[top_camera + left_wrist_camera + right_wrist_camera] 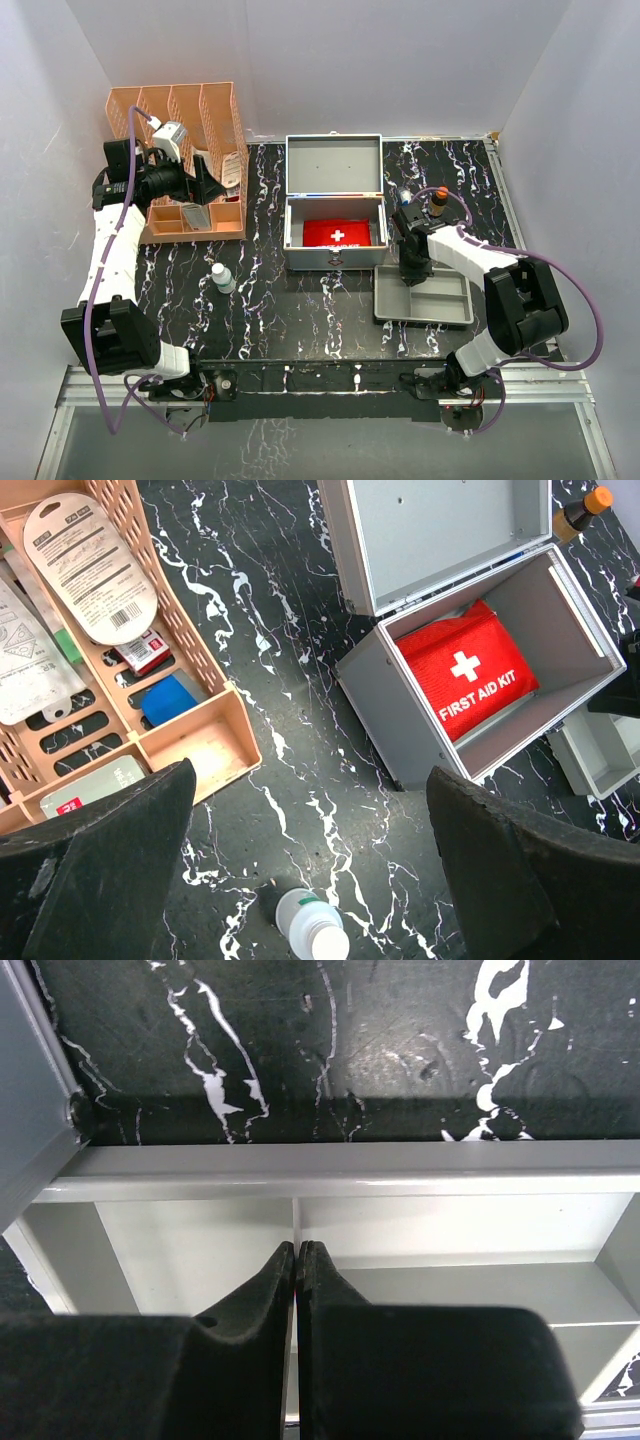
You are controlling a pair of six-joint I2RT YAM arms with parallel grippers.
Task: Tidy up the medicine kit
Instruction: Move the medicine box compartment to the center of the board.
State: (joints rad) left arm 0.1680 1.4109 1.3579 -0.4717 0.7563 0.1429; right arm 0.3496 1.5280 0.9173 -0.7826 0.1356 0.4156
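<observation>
The medicine kit [333,215] stands open at the centre of the overhead view on the black, white-veined worktop [270,320], its lid tipped back toward the top of the frame. Flat inside it lies a red first-aid pouch [338,234] with a white cross. Just beside the kit's lower right corner sits a grey divided tray [425,318]. The right jaws are down in it, and the right wrist view shows them clenched tight, fingers [250,1300] closed on the tray's thin divider. Whether they touch the tray floor cannot be told. A brown bottle with an orange cap [437,203] stands above the tray, right of the kit. At the upper left, the left jaws hang released and spread wide, grasping nothing, over the front of a peach slotted organiser [225,100] holding packets. A small white bottle [223,278] stands alone on the worktop, left of the kit and below the organiser.
</observation>
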